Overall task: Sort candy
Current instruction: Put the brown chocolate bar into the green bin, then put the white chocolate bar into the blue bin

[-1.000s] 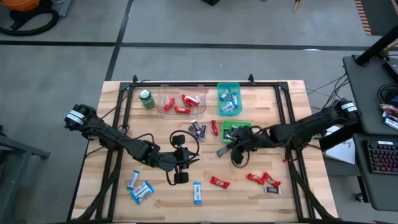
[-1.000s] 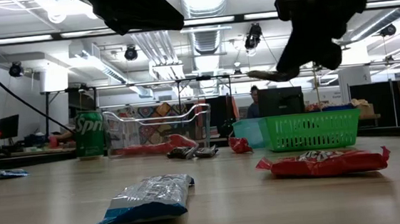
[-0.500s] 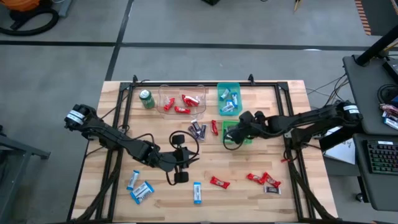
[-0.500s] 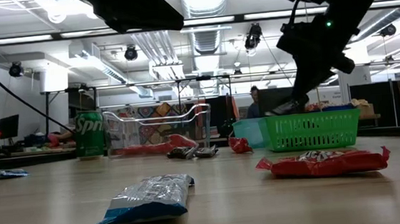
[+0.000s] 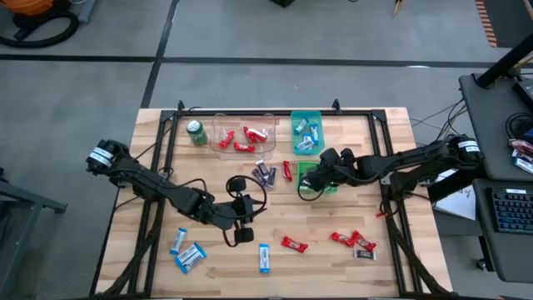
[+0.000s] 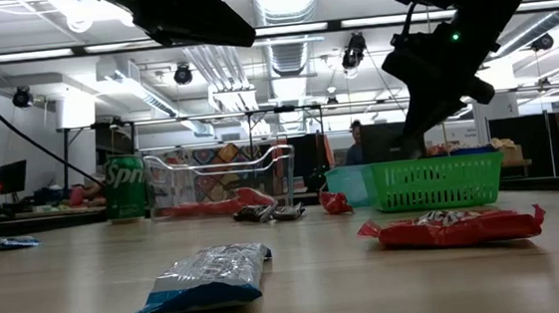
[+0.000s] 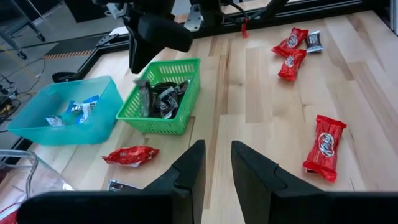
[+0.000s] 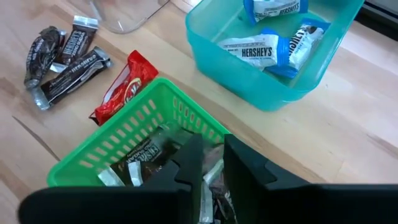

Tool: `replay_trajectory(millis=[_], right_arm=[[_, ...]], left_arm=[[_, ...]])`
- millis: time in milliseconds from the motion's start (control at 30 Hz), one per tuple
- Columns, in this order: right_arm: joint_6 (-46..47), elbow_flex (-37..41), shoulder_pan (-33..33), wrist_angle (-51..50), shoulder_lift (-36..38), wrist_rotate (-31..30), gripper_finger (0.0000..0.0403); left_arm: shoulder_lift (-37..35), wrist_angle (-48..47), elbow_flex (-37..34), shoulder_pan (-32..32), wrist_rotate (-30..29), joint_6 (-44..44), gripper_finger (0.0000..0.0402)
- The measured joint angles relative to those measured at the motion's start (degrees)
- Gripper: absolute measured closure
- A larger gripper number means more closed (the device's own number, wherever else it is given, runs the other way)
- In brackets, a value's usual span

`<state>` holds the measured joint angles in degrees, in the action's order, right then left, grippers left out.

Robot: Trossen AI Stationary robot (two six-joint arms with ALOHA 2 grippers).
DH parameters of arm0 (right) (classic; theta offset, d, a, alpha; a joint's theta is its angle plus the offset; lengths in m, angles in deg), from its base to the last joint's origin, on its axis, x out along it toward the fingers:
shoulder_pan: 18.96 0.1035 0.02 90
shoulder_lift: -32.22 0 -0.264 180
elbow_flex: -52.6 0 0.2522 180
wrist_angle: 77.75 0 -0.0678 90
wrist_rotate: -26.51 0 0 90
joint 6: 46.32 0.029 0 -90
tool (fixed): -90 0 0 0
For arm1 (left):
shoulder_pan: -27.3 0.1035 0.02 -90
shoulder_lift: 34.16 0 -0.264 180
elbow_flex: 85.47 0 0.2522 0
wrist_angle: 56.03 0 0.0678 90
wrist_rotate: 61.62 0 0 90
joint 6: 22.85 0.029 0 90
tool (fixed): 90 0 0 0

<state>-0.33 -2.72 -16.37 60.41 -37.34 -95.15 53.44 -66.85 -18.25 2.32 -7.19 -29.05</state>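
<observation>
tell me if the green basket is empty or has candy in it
Not empty: the green basket holds dark silver-ended bars, also seen in the left wrist view.

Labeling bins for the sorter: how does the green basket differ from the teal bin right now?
The green basket has open mesh walls; the teal bin has solid, see-through walls. The basket holds dark brown bars with silver; the bin holds blue-and-white bars. The right gripper hangs over the basket, none over the bin. Both are rectangular and open-topped and sit on the table.
</observation>
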Motion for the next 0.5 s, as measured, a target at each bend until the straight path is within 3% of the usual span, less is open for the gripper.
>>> replay_trajectory(millis=[500], right_arm=[[-3.6,-2.2,0.4,-0.1,0.2,0.5,0.0294]], left_arm=[[-0.1,-2.5,0.0,0.0,0.1,-1.2,0.0342]])
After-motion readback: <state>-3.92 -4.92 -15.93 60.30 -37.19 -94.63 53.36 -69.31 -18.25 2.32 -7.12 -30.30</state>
